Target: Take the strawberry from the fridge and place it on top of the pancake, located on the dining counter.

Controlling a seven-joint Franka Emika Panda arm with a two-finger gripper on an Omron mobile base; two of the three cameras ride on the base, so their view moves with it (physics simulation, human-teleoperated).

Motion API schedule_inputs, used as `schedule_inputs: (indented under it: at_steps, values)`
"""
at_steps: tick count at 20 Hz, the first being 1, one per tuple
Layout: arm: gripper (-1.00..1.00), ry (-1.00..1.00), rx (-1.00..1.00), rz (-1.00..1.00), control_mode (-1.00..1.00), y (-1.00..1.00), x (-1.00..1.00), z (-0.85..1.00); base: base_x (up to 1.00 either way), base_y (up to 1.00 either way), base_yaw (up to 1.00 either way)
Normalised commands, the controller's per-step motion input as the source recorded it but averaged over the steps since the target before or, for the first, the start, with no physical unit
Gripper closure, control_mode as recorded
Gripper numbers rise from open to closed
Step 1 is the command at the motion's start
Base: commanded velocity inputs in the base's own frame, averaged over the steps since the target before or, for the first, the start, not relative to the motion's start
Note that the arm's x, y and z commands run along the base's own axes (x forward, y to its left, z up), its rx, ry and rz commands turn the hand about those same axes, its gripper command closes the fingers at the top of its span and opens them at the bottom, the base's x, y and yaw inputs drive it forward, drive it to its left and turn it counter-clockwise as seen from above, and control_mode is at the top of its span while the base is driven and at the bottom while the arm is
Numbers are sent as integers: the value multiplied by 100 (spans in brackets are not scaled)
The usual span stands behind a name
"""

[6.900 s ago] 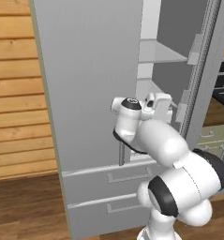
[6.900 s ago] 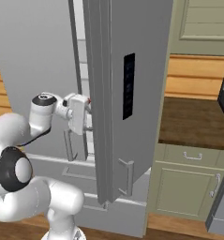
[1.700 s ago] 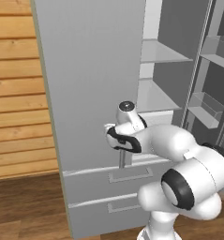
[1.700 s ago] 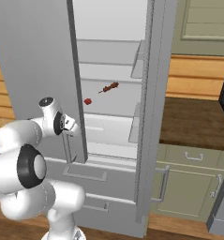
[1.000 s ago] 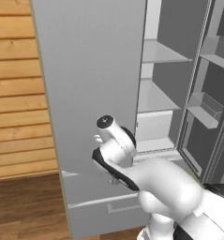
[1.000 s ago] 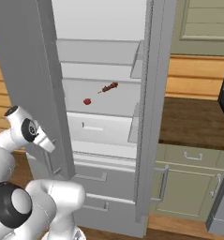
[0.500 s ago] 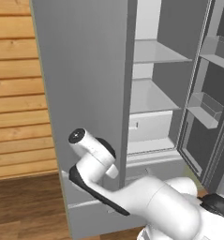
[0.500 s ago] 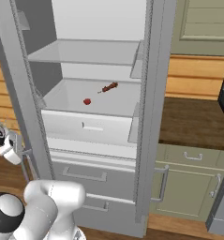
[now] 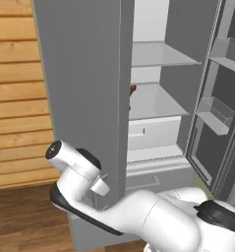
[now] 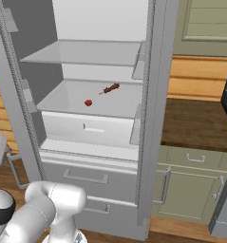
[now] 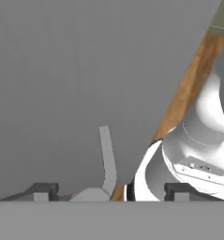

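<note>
Standing wide open before you: the fridge [image 10: 148, 118], white shelves, wood-plank wall at left, pale green cabinets [image 10: 193, 182] at right. The strawberry [image 10: 88, 102] lies on the middle shelf, near a dark-red sprig [image 10: 110, 88]. Your arm reaches low around the left door [image 9: 84, 98]; the gripper [image 11: 106, 190] faces its grey panel, jaws spread, grasping nothing, door handle [image 11: 108, 161] between them. Fingertips are cut off.

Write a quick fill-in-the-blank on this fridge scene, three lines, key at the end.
1. Both doors of the fridge stand ___.
2. The strawberry lies on the ___ of the two shelves in view.
3. Right below that shelf sits a white ___.
Missing words: open; lower; drawer.
</note>
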Motion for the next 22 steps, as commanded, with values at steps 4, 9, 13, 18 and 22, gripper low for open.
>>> schedule_inputs:
  at_steps: [4,9,13,18,22]
  values:
    - [-100,-2,-11,0,-100,32,-37,93,0,0,0]
    - [-100,6,10,5,-100,-9,-76,83,0,0,0]
    - [-100,7,22,18,-100,-16,-71,99,0,0,0]
    - [-100,3,46,18,-100,-58,-41,83,0,0,0]
    - [-100,-1,72,13,-100,-76,0,87,0,0,0]
